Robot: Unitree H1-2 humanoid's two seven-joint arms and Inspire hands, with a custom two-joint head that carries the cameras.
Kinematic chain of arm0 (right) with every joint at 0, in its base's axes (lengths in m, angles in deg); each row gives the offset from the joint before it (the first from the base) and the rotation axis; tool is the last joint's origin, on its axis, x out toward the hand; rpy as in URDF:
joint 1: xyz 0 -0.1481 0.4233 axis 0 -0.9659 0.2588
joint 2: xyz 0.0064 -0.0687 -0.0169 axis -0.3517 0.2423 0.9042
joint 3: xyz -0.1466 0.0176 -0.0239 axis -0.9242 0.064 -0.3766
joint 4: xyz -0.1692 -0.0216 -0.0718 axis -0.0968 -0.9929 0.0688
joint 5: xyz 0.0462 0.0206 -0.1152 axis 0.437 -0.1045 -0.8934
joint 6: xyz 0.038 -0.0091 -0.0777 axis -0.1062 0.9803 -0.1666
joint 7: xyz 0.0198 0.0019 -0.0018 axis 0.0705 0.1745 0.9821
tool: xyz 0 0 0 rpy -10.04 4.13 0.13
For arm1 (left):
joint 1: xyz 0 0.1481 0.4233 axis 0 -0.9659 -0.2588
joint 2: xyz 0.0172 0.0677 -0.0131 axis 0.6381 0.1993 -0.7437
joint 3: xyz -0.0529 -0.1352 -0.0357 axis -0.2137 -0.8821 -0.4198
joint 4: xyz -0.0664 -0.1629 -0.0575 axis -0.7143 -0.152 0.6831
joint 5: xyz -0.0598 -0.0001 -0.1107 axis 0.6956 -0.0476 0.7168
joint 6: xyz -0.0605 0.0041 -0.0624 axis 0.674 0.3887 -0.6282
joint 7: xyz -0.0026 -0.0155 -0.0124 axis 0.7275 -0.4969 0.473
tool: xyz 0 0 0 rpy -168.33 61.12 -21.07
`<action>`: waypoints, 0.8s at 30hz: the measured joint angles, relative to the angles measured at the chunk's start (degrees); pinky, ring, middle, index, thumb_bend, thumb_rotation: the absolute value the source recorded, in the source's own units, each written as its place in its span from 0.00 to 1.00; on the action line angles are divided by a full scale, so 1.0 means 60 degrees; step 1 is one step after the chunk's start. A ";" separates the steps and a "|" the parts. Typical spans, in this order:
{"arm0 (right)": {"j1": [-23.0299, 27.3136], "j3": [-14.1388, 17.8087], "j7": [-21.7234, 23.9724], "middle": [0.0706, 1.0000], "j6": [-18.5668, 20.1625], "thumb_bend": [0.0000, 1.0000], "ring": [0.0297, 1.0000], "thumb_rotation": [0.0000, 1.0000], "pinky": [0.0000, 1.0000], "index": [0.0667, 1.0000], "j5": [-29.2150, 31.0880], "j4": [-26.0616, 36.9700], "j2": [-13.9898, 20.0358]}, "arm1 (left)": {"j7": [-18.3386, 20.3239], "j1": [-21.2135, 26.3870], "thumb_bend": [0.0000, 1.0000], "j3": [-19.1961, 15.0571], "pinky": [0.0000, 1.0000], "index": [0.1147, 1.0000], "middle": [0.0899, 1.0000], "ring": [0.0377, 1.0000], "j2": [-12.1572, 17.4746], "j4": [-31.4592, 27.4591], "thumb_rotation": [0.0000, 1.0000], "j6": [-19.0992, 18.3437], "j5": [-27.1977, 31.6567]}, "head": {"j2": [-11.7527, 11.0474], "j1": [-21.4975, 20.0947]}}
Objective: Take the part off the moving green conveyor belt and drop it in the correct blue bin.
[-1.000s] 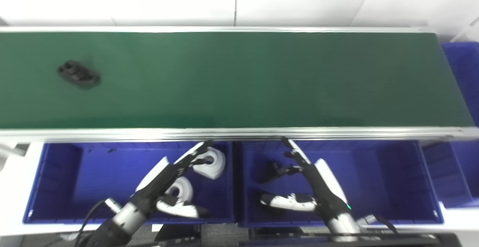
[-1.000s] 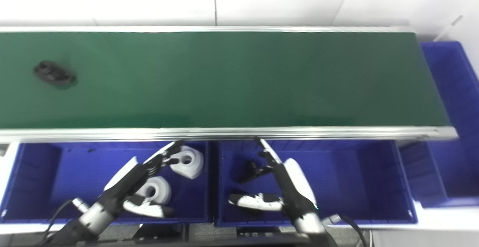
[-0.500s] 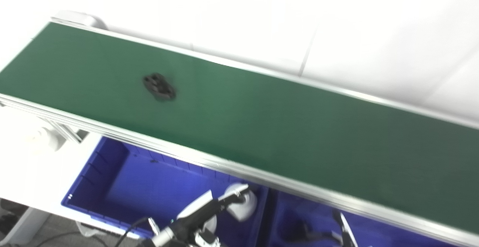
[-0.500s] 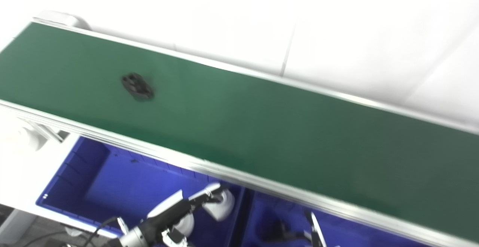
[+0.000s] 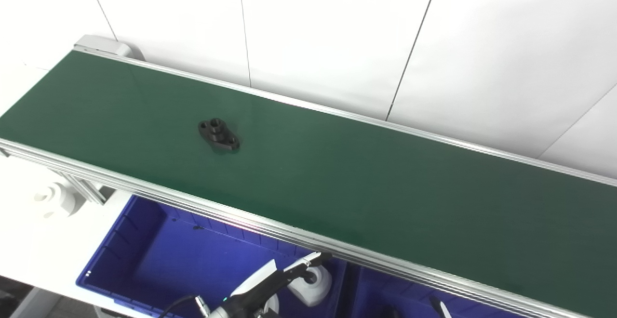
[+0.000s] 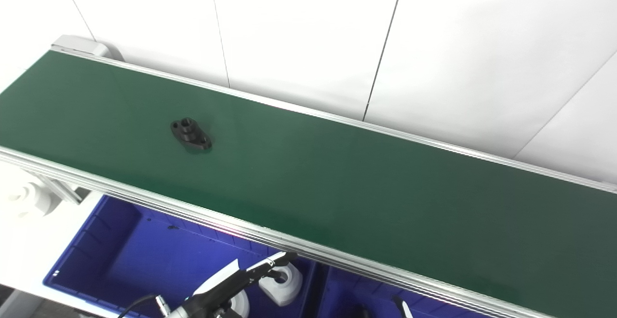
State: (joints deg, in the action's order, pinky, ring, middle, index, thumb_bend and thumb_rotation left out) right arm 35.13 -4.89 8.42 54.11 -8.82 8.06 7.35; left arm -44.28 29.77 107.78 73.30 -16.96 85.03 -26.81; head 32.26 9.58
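White wall panels behind green conveyor belt [image 5: 366, 188]. Black part [image 5: 219, 136] on belt, left of centre — untouched. Left hand [image 5: 270, 282] at bottom edge over blue bin [image 5: 144, 245], fingers extended, partly cropped. Right hand [image 5: 436, 307] nearly cut off — grip impossible to tell.

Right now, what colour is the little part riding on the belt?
Black part, clearest in the left eye view.

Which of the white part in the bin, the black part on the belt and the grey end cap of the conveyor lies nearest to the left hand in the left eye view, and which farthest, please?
From the left hand:
1. White part, in the blue bin, right beside the fingertips.
2. Black part, up on the green belt, left of centre.
3. Grey end cap, at the belt's far left end.
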 measured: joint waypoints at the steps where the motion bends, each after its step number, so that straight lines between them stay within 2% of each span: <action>1: 0.0020 0.0003 -0.0060 0.94 -0.0084 0.86 0.81 0.31 0.63 0.94 0.0001 -0.0117 -0.0038 | -0.0066 0.0016 0.88 0.0062 0.86 0.94 0.99 0.95 0.0019 0.0006 0.28 0.0000 0.0000 | -0.0044 -0.0029; 2: 0.0020 0.0006 -0.0169 0.92 -0.0204 0.86 0.77 0.29 0.59 0.93 0.0002 -0.0187 -0.0079 | -0.0111 0.0035 0.88 0.0106 0.86 0.94 0.99 0.95 0.0042 0.0007 0.28 0.0001 0.0000 | -0.0088 -0.0015; 4: 0.0023 0.0056 -0.0470 0.90 -0.0709 0.86 0.77 0.30 0.61 0.91 0.0005 -0.0354 -0.0190 | -0.0295 0.0085 0.88 0.0199 0.86 0.94 0.98 0.95 0.0104 0.0045 0.29 0.0002 -0.0003 | -0.0103 -0.0015; 6: 0.0034 0.0128 -0.0857 0.87 -0.1330 0.85 0.81 0.31 0.69 0.89 -0.0056 -0.0517 -0.0295 | -0.0473 0.0154 0.88 0.0303 0.85 0.93 0.98 0.94 0.0144 0.0138 0.29 0.0002 -0.0008 | -0.0205 0.0029; 11: 0.0112 0.0532 -0.2084 0.84 -0.2872 0.82 0.83 0.29 0.78 0.85 -0.0649 -0.0755 -0.0632 | -0.0884 0.0326 0.88 0.0665 0.85 0.93 0.97 0.94 0.0194 0.0364 0.28 0.0002 -0.0029 | -0.0235 0.0029; 17: 0.0130 0.0532 -0.2584 0.81 -0.2967 0.84 0.80 0.32 0.76 0.84 -0.0743 -0.0179 -0.0715 | -0.1036 0.0477 0.88 0.0827 0.84 0.93 0.97 0.94 0.0337 0.0377 0.28 0.0003 0.0140 | -0.0133 -0.0234; 21: 0.0201 0.0676 -0.2586 0.80 -0.2973 0.85 0.78 0.31 0.70 0.83 -0.0848 0.0485 -0.0881 | -0.1150 0.0515 0.88 0.0949 0.84 0.93 0.98 0.94 0.0468 0.0376 0.30 0.0003 0.0128 | 0.0115 -0.0687; 24: 0.0300 0.0754 -0.2517 0.80 -0.2957 0.85 0.77 0.33 0.68 0.83 -0.0913 0.0945 -0.1008 | -0.1196 0.0516 0.89 0.0945 0.86 0.94 0.98 0.95 0.0485 0.0376 0.30 0.0003 0.0106 | 0.0161 -0.0821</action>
State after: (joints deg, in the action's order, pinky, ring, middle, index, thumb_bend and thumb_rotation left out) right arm 36.93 -0.37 -6.68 36.37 -14.30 13.72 1.30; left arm -51.46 32.86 113.45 76.21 -14.70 85.05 -26.17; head 33.22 4.66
